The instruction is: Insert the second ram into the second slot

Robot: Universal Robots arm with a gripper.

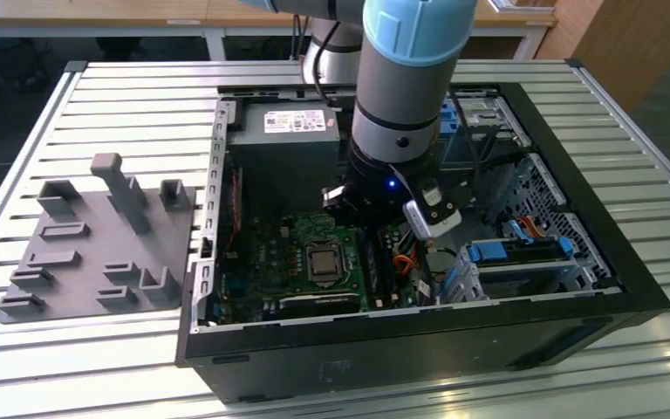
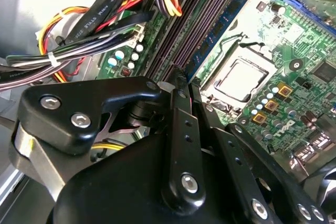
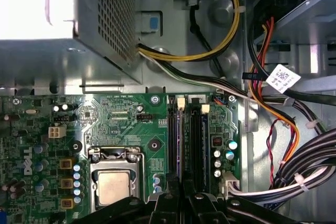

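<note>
My gripper (image 1: 361, 216) reaches down into the open computer case (image 1: 614, 288) over the motherboard's memory slots (image 1: 376, 262). In both wrist views its black fingers (image 2: 181, 129) are pressed together, shut, with the gripper (image 2: 178, 74) tip at the near end of the slot bank (image 3: 195, 140). A thin blue strip, the second ram (image 2: 220, 30), stands on edge in a slot beside the processor socket. It runs away from the gripper (image 3: 182, 199) as a narrow bluish line, the second ram (image 3: 179, 145). I cannot tell whether the fingers touch it.
The processor socket (image 3: 113, 187) lies beside the slots. Cable bundles (image 3: 283, 129) crowd their other side. The grey power supply (image 1: 283, 131) stands at the case's far end and blue drive brackets (image 1: 522, 249) at the exterior view's right. A grey fixture plate (image 1: 91, 244) lies outside the case.
</note>
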